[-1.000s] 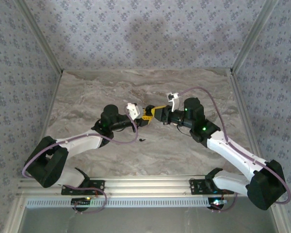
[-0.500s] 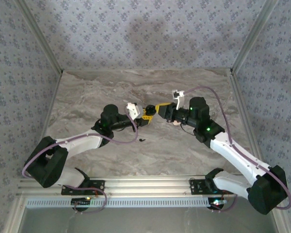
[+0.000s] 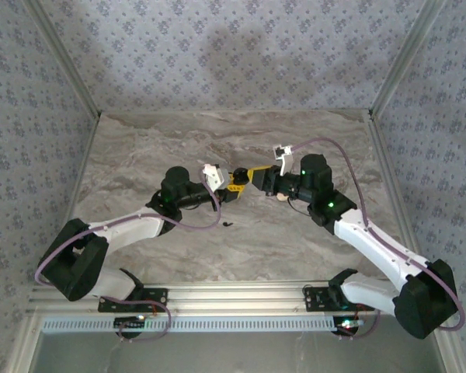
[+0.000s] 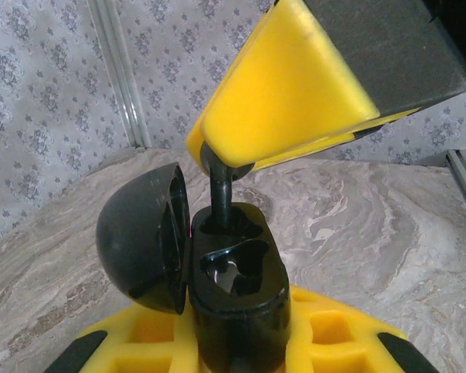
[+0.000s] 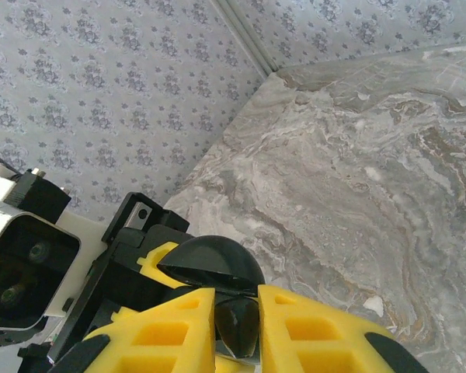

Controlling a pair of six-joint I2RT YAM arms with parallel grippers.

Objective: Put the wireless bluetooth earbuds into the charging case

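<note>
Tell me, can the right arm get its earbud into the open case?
Probably yes. The lid of the charging case is swung open, the left gripper holds the case, and the earbud in the right gripper has its stem at the far slot.

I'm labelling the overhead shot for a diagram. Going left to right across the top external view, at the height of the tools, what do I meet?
Left arm → left tool → charging case, held by it → right tool, pinching an earbud → right arm.
</note>
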